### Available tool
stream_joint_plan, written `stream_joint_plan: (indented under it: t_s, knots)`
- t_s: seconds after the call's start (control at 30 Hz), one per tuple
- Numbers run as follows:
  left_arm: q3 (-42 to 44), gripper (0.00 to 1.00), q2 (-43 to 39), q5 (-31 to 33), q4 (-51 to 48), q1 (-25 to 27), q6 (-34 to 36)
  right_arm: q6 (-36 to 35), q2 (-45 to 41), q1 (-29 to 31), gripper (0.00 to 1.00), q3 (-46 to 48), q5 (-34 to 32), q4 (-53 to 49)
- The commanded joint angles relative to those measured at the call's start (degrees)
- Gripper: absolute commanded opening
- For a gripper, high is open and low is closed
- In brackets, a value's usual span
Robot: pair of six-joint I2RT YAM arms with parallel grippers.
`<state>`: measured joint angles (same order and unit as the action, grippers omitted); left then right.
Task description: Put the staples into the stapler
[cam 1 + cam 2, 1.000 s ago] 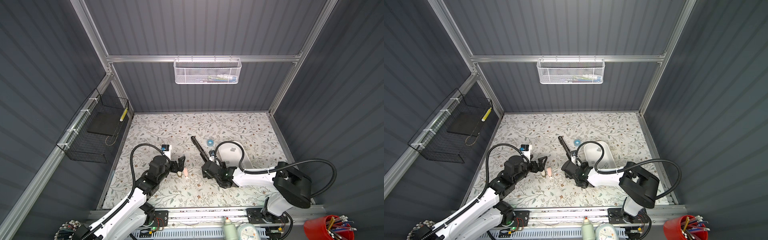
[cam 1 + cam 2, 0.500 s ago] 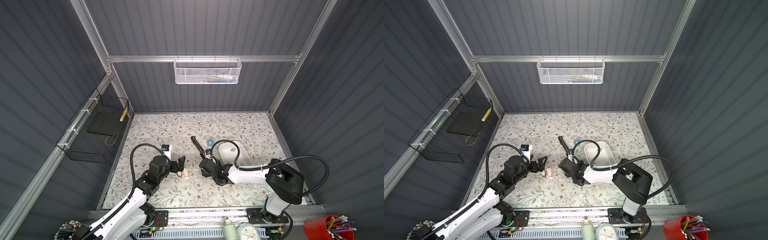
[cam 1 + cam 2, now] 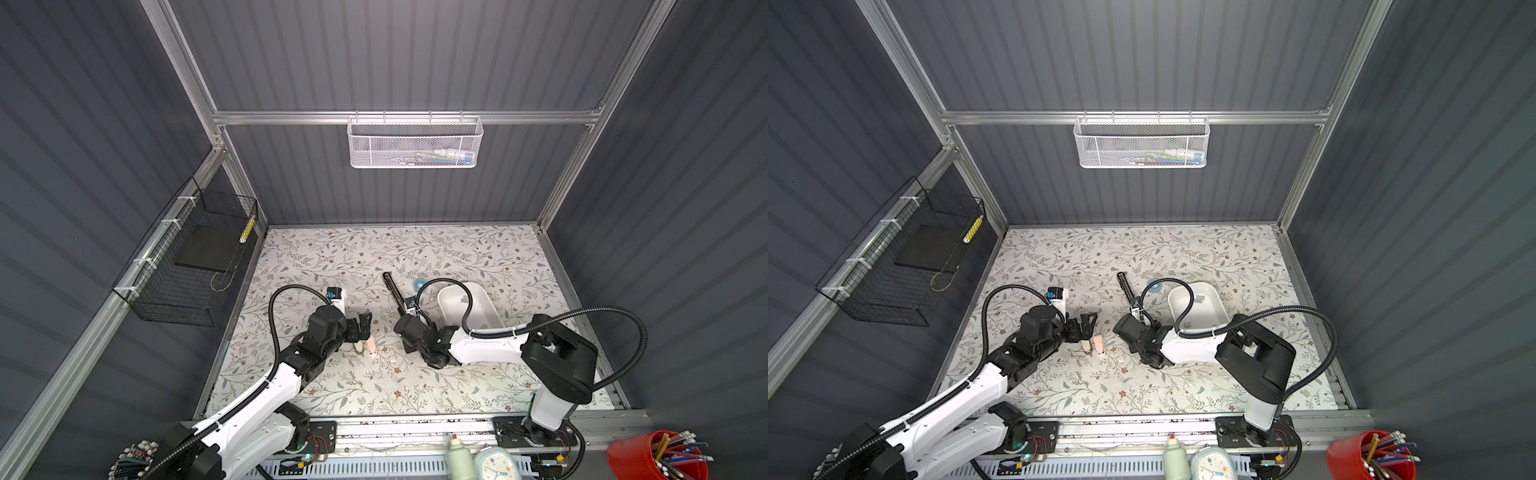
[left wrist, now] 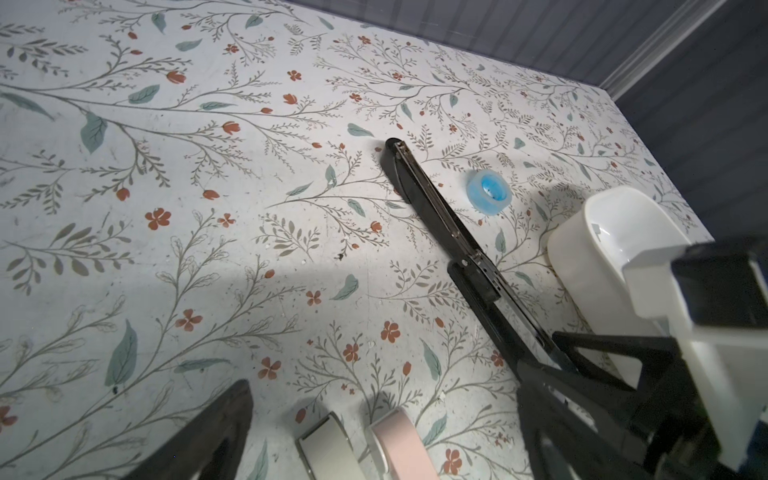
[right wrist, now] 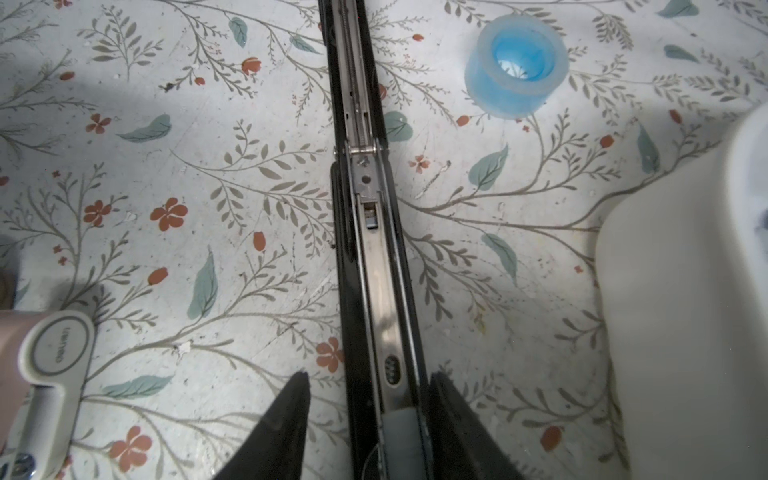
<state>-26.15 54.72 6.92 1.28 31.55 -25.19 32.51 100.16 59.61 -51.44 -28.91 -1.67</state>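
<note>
Right wrist view: the black stapler (image 5: pixel 365 249) lies folded open flat on the table (image 5: pixel 208 166) with its metal channel facing up, I judge so that a strip can drop straight in.
Right tool (image 5: pixel 366 378): partly open, straddling the stapler's near end. One finger looks to be against the stapler's side and table pattern shows beside the other, so it is not yet clamped.
Channel: a dull grey piece (image 5: pixel 401 432) sits in it between the fingers; I cannot tell whether it is a strip.
Staples (image 3: pixel 1200 297): small grey strips in the white tray (image 3: pixel 1210 311), just right of the stapler, probably for the right arm's easy reach.
Left tool (image 3: pixel 365 328): spread wide and empty near a white dispenser (image 4: pixel 328 444) and a pink dispenser (image 4: pixel 401 440), left of the stapler and apart from it, still moving.
</note>
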Motion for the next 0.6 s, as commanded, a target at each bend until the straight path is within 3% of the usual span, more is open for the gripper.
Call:
stream_joint_plan:
  t_s: [0.0, 0.2, 0.33, 0.57]
  knots:
    - [-3.2, 1.00, 1.9, 2.5, 0.1, 0.0, -3.9, 0.1, 0.8, -0.1, 0.43, -0.3, -0.9, 0.8]
    - [-0.2, 1.00, 2.5, 7.7, 6.1, 0.0, -6.2, 1.4, 0.8, -0.1, 0.38, 0.3, 0.9, 0.9]
    - [-3.0, 1.00, 4.2, 9.6, 0.9, -0.1, -5.8, 1.4, 0.6, -0.1, 0.37, 1.9, 0.5, 2.6]
    - [-5.9, 1.00, 9.5, 2.1, -0.2, 0.0, -3.6, 2.7, 0.8, -0.1, 0.38, 2.2, 1.2, 2.4]
